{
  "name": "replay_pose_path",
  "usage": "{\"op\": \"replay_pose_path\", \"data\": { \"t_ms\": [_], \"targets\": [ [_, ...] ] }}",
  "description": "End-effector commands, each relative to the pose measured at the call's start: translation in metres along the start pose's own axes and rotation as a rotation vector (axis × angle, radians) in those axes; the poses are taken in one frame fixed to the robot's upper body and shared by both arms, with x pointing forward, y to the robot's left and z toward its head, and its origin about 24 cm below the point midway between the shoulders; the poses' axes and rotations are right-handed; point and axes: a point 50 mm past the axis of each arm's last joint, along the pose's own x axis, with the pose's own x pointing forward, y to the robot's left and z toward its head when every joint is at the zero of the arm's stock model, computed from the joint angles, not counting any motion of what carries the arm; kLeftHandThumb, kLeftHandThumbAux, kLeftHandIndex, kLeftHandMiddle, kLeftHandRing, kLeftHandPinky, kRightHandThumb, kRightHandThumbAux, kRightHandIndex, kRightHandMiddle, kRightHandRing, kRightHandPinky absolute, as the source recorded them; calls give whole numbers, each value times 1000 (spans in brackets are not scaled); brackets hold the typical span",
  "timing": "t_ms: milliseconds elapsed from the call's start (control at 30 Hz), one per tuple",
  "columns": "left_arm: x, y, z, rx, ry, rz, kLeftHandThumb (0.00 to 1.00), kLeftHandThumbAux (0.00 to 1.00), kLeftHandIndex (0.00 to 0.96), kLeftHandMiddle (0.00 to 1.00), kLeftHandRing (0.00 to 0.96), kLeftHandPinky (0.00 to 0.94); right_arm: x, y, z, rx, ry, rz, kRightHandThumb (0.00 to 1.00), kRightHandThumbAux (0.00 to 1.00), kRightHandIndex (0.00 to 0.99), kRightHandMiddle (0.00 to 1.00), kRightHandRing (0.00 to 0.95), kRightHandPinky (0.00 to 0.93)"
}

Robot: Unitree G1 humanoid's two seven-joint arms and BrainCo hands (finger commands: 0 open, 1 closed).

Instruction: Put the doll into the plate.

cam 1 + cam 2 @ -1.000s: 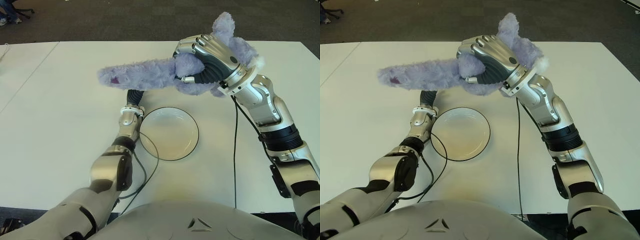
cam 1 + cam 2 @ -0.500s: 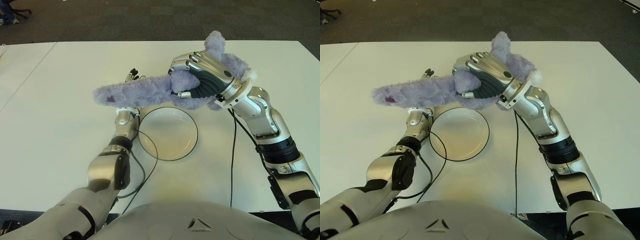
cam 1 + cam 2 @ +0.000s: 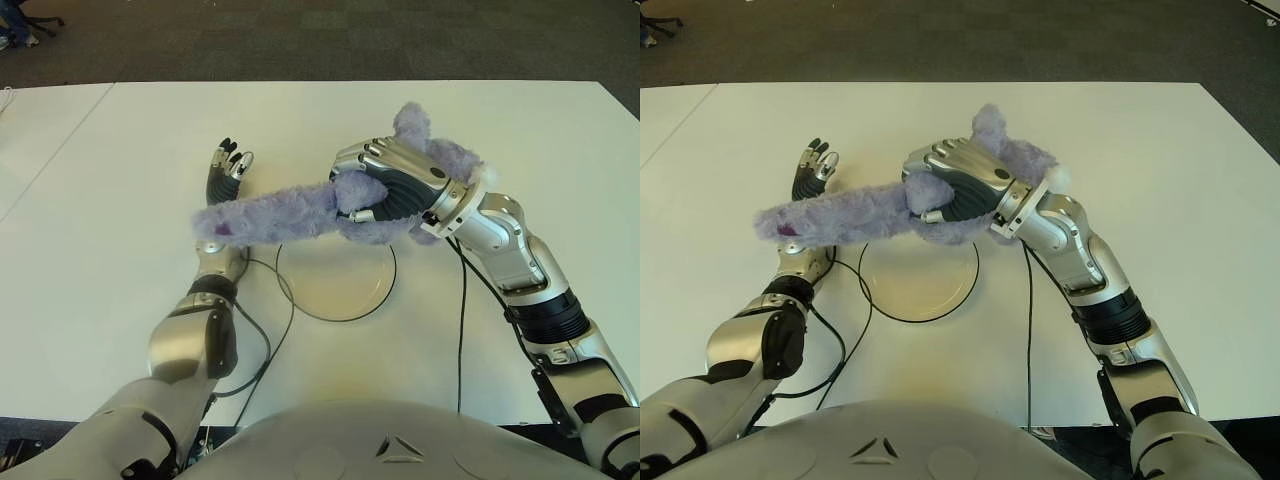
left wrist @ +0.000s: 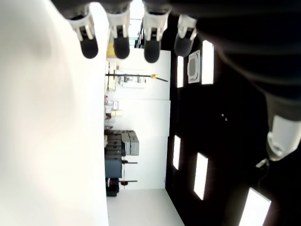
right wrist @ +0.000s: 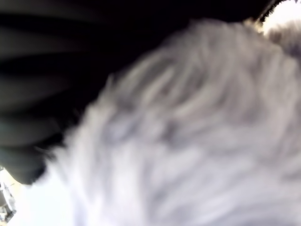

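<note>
Gripping the fuzzy doll (lavender): right hand above round plate.

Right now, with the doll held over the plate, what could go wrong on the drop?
1. The doll is longer than the plate is wide; its long limb sticks out past the rim toward the left robot hand, so it may end up draped over the edge.
2. The right robot hand grips the body end only, so the free limb could land first and tip the doll off the plate.
3. The cable beside the plate could snag it.
</note>
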Motion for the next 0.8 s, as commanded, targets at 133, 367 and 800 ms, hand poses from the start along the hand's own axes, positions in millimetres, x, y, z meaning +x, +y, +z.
{"op": "replay_pose_path", "data": {
  "t_ms": [133,367,800],
  "targets": [
    [-94,51,-94,54,446,152,0,485,53,97,70,29,-6,22,-1,62,19,58,706,714,440,865,864,866],
    [-95,54,-94,109,449,147,0,490,50,97,70,37,-9,30,-2,45,15,53,707,714,440,873,869,870],
    [-101,48,-97,135,443,134,0,499,47,93,76,61,-20,50,-6,86,23,68,706,714,440,870,861,856]
  ]
}}
